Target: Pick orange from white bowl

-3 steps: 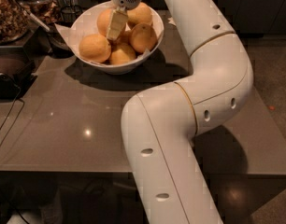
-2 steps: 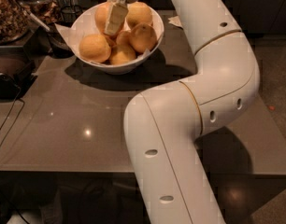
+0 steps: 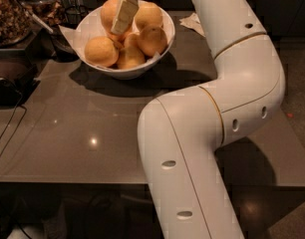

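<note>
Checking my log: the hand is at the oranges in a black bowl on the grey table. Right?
No: the bowl is white, not black. Camera view shows the hand at the oranges in it, on the grey table.

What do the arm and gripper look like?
The arm is glossy white, made of thick rounded tubes with thin tan seam rings at the joints and small dark oval holes. The gripper, over the bowl, is cream-coloured.

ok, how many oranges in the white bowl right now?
6 oranges: front left, front centre, middle, right, back right, and back left behind the gripper over the white bowl. More may be hidden underneath.
</note>
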Controlling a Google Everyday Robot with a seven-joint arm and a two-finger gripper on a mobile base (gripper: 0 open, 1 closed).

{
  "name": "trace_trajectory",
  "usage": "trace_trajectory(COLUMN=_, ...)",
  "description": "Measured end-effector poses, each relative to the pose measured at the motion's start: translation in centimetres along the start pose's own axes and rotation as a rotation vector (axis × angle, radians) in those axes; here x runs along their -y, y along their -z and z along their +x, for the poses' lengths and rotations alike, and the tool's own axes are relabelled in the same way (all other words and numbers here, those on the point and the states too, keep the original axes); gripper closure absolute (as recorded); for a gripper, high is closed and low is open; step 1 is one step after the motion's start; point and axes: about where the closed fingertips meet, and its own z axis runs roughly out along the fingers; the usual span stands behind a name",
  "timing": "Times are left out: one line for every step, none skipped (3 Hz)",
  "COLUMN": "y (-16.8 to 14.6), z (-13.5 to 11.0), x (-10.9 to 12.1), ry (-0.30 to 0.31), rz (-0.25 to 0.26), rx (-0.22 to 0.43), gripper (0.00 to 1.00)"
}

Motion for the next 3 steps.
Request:
trace_trajectory(y=0.4, z=-0.2, x=0.1, ry=-0.043, rz=0.01, rx=-0.001, gripper=1.0)
trace_trajectory(y=3.1, z=-1.2, x=-0.2, ry=-0.123, rz=0.038, rx=0.02, gripper=1.0)
trace_trajectory(y=2.9, z=-1.1, x=-0.4, ry=-0.127, rz=0.032, rx=0.018, gripper=1.0)
